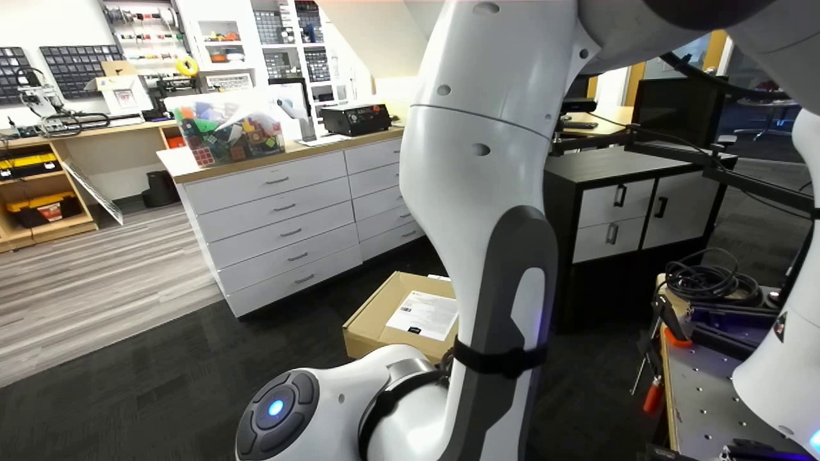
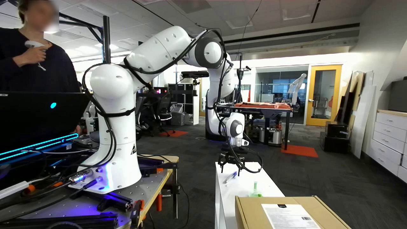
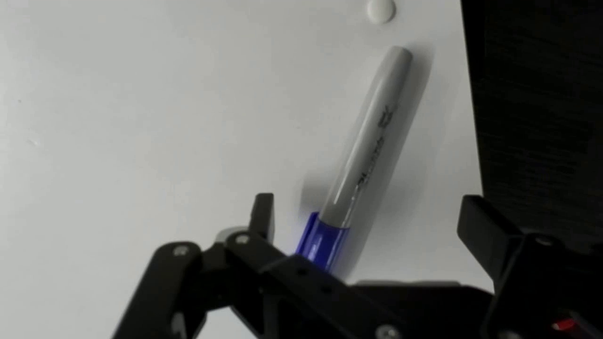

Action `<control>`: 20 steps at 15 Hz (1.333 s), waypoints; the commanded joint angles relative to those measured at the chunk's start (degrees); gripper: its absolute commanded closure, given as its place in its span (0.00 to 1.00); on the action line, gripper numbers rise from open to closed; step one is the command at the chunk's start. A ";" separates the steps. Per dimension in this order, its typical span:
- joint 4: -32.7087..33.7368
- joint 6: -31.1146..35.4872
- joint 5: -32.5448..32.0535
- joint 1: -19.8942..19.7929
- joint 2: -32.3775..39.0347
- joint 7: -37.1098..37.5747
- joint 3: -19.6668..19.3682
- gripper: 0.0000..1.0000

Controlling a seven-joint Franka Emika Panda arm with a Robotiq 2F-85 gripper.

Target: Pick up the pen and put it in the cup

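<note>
One slim, blue-capped grey pen (image 3: 362, 150), lying on a white tabletop (image 3: 141, 141) near its edge, beneath a black two-fingered gripper (image 3: 367, 202), spread wide: closing skewed to the pen's slant could roll it off.

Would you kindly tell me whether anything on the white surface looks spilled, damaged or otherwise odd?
Nothing visible looks spilled or damaged. One mild oddity: just beyond the grey end of the pen, a small round white piece sits apart on the white surface, with no obvious purpose.
</note>
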 commanded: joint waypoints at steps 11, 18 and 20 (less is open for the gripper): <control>-2.78 5.21 -0.71 0.68 -1.53 1.19 -2.89 0.51; -3.54 6.82 0.45 -0.39 -1.06 1.22 -2.42 0.10; -3.71 7.06 0.58 -0.41 -0.97 1.46 -2.50 0.01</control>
